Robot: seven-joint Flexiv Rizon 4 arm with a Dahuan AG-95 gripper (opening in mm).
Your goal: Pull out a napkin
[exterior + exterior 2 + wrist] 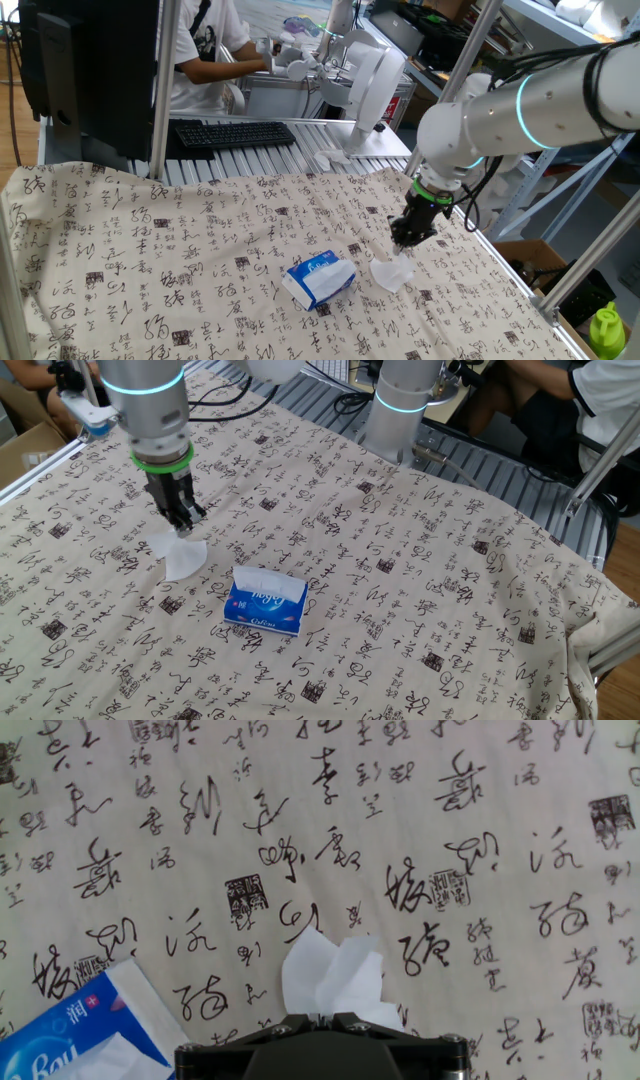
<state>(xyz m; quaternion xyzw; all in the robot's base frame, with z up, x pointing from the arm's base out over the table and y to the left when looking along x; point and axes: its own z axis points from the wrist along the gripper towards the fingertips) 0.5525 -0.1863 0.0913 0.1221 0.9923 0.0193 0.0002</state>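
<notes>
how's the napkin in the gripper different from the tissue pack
The napkin is plain white, thin and crumpled; the tissue pack is a blue-and-white printed block. The napkin hangs pinched in the gripper, its lower part on the cloth; the pack lies flat, free beside it. Both show white tissue.

Your claw [182, 520] sits at left of the other fixed view with the napkin [183, 557] pinched in it and trailing onto the surface [420, 590]. The one obstacle on the cloth is the tissue pack [265, 601], low and flat at frame centre, just beside the napkin but apart from it. You have open cloth toward the lower left, along the bottom edge, and across the whole right half. At top centre a second arm's base [402, 405] blocks the far edge. In the hand view, bare cloth fills the frame above the napkin [330, 975]; the pack [75, 1040] occupies the lower left corner.
</notes>
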